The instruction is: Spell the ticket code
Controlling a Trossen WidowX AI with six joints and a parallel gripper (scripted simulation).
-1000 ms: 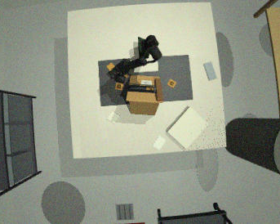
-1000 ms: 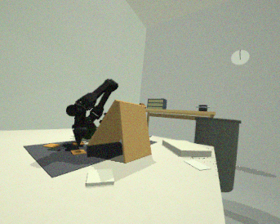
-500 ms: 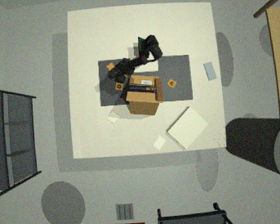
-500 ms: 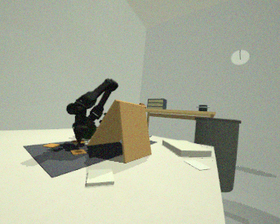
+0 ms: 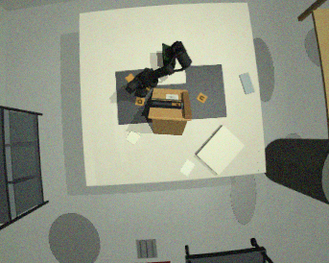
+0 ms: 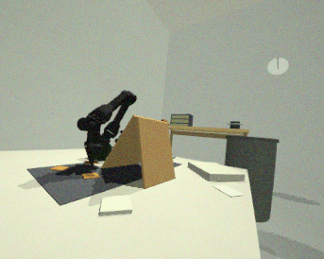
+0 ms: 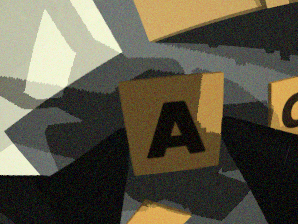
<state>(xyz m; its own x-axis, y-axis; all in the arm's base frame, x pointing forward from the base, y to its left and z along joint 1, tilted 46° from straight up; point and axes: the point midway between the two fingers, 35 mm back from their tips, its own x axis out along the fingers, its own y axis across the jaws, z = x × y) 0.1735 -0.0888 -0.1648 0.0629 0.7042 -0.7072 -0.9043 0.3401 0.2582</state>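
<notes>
The end effector [image 5: 134, 89] [image 6: 92, 163] [image 7: 174, 129] is part-way open, its two dark fingers stopped against opposite sides of the A tile [image 7: 170, 124], which it has hold of. In the wrist view the tile's letter is upright and readable, with most of its face in shadow and a brighter strip along the right side. The black arm [image 5: 157, 73] [image 6: 103, 112] reaches over a dark mat [image 5: 207, 107] [image 6: 60, 191], which lies on the pale surface [image 5: 109, 163] [image 6: 46, 232]. The wooden board [image 5: 168, 127] [image 6: 156, 153] stands on the mat and reaches past its edge, with a sloping side visible from the exterior. The rail [image 5: 164, 104] runs across the board in the top view; a small orange piece shows near one end of it, but its letter is too small to read. Another tile [image 5: 140, 102] [image 6: 91, 176] lies on the mat beside the board, and a separate one [image 5: 201, 98] lies on the opposite side. A further orange tile [image 5: 129, 77] [image 6: 59, 168] is near the mat's corner. A pale, flat square block [image 5: 221, 150] [image 6: 216, 171] rests well apart from the arm.
</notes>
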